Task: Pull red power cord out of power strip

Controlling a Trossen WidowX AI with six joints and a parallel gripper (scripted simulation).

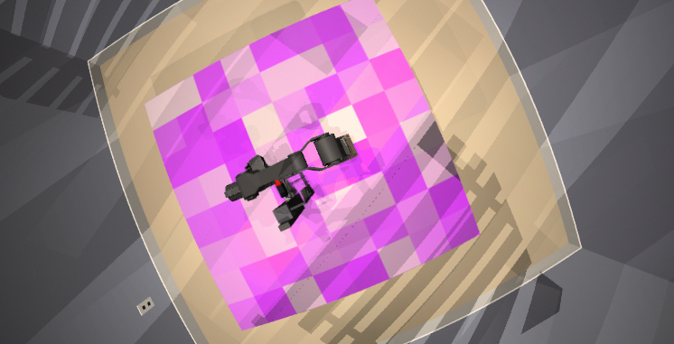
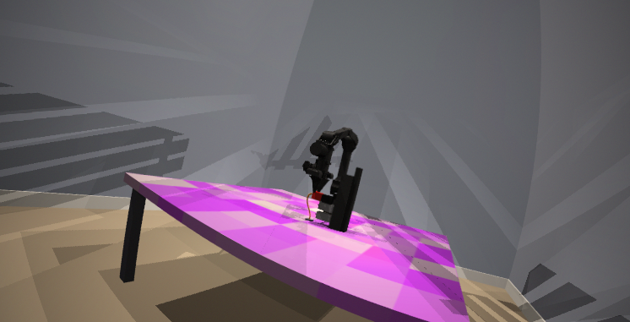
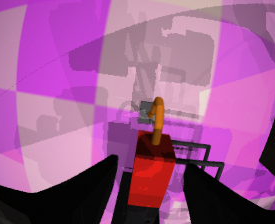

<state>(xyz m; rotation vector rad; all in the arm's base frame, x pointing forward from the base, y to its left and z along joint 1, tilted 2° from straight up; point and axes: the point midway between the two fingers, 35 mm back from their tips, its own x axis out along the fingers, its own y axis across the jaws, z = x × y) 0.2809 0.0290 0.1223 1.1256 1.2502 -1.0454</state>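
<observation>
Red plug [image 3: 152, 175] sits low in the wrist frame's centre, orange cord [image 3: 157, 121] rising above it; my gripper [image 3: 152, 165] stands apart, fingers flanking without touching.

Plug [image 1: 278, 182] mostly hidden under the arm [image 1: 264, 176] from above, only a red speck visible. Strip [image 2: 324, 213] largely blocked by the black stand [image 2: 348, 200]. Fingers cut off by the wrist view's lower edge. Cord [image 2: 307, 207] easy to trace in the wrist view.
</observation>
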